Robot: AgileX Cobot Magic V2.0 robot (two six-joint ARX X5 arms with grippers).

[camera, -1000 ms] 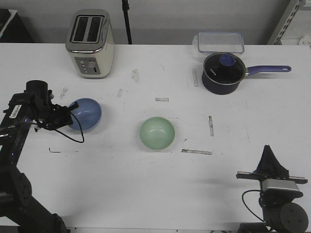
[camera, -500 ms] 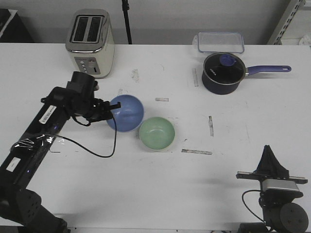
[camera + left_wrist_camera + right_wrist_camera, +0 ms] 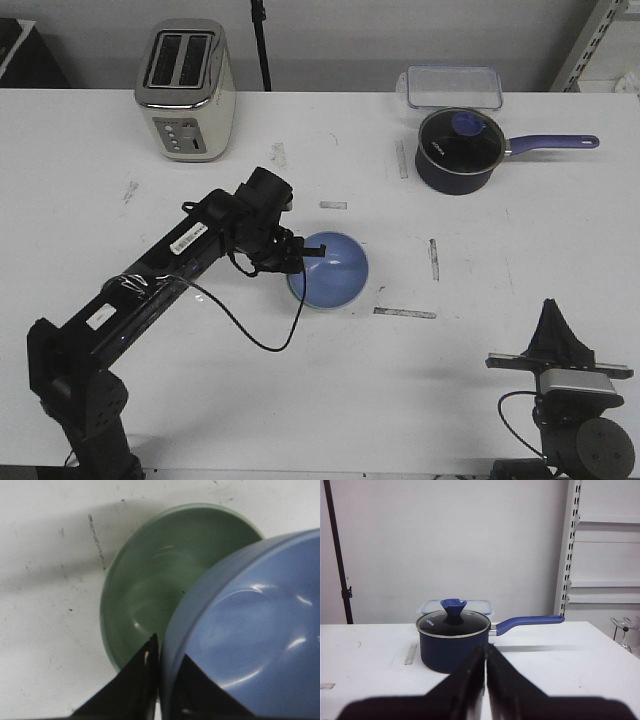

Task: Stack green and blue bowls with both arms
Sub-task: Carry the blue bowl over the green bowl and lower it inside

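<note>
Near the middle of the table (image 3: 200,400), the blue bowl (image 3: 335,270) is held by the left gripper (image 3: 300,258), whose fingers (image 3: 140,690) are clamped on the bowl's rim, one inside and one outside. The blue bowl is seen directly over the green bowl (image 3: 160,590), covering it almost wholly in the front view, where only a thin pale edge is visible at the blue bowl's lower left. In the left wrist view the blue bowl is shown tilted and offset, overlapping one side of the green bowl, much of whose inside is left exposed. Whether the two bowls are touching cannot be told. The left arm is stretched from the near left corner of the table toward its middle.

The right gripper (image 3: 486,680) is parked at the near right corner of the table, its fingers pressed together with nothing between them. It is pointed at a dark saucepan (image 3: 458,150) with a glass lid and a purple handle, set near the far right edge. A clear lidded container (image 3: 453,86) is placed just behind the saucepan, and a toaster (image 3: 186,90) is set by the far left edge.
</note>
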